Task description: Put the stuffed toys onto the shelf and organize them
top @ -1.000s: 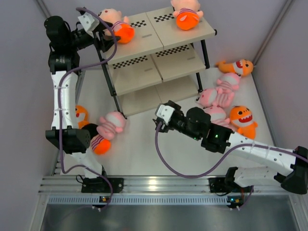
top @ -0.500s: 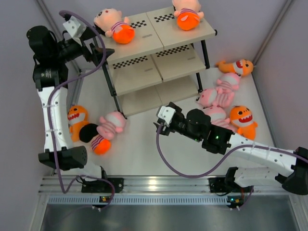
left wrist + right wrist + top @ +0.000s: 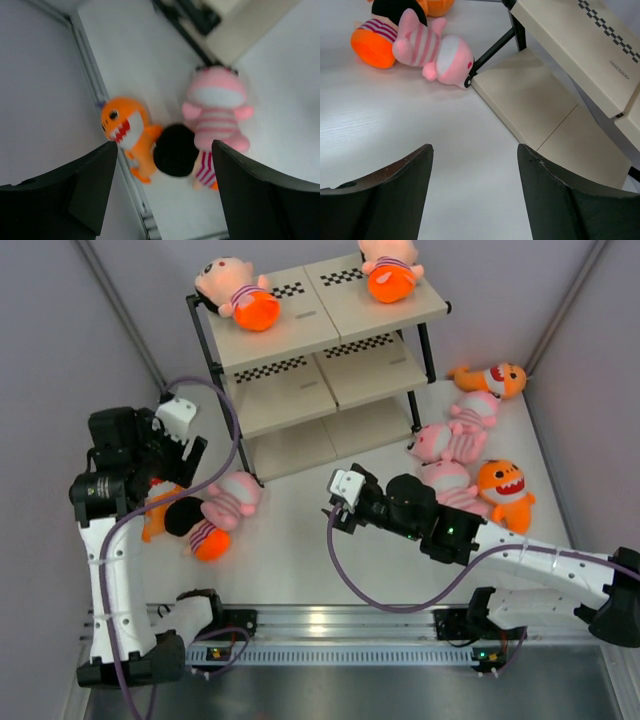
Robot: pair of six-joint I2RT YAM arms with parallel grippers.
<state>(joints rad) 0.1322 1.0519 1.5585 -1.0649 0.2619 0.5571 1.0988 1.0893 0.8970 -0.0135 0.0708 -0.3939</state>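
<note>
The left end effector (image 3: 164,147) is spread wide and empty. It hangs above an orange shark (image 3: 127,132), a dark-headed doll (image 3: 175,150) and a pink striped animal (image 3: 217,115), which lie touching on the worktop (image 3: 280,100) near the shelf's (image 3: 300,325) front left leg. The right end effector (image 3: 473,150), also open and empty, hovers over bare worktop before the shelf. Two dolls (image 3: 240,295) lie on the top board, and other toys (image 3: 470,440) lie to the right of the shelf.

A robotics lab test cell: the left arm (image 3: 105,560) and right arm (image 3: 540,560), 2 white-and-black machines, stand bolted to an aluminium rail (image 3: 330,625) at the near edge of a white counter (image 3: 290,540) boxed in by plain grey panels (image 3: 50,360). Purple cables (image 3: 400,608) loop from both arms, beside a small shelf (image 3: 300,330) with checkered strips and scattered stuffed toys (image 3: 455,440)
</note>
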